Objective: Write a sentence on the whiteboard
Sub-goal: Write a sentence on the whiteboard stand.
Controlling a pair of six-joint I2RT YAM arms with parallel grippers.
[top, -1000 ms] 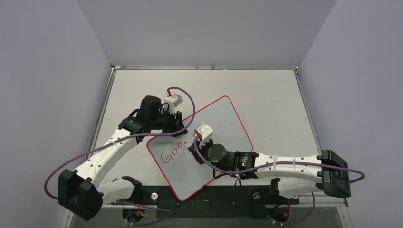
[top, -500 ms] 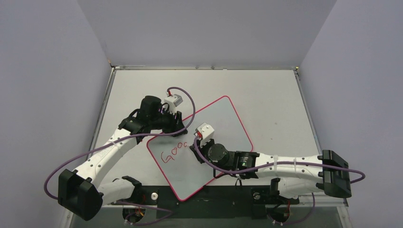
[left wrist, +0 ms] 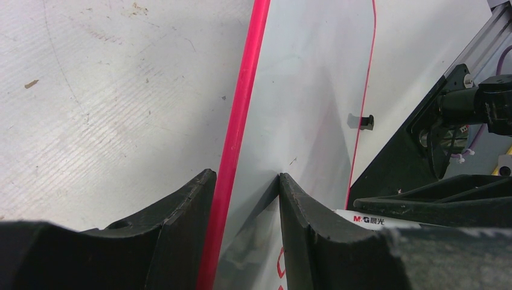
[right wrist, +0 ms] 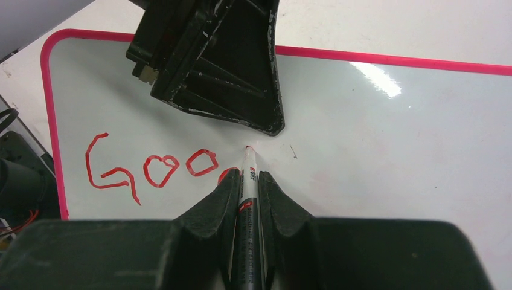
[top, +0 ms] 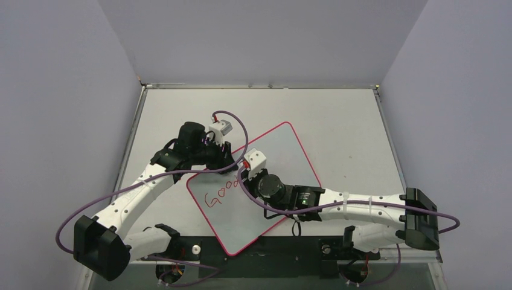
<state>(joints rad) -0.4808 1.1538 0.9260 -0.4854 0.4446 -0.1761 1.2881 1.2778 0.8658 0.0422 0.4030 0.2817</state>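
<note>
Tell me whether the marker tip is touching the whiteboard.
Touching. In the right wrist view the marker, held in the right gripper, sets its red tip on the whiteboard with no gap showing, just past the red writing.

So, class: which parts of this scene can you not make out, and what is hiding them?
Sentence: right wrist view, fourth letter mostly behind the right claw; left wrist view, cut off by the bottom edge.
Marker: top view, hidden under the right arm.
Whiteboard, near right edge: top view, partly covered by that arm.
</note>
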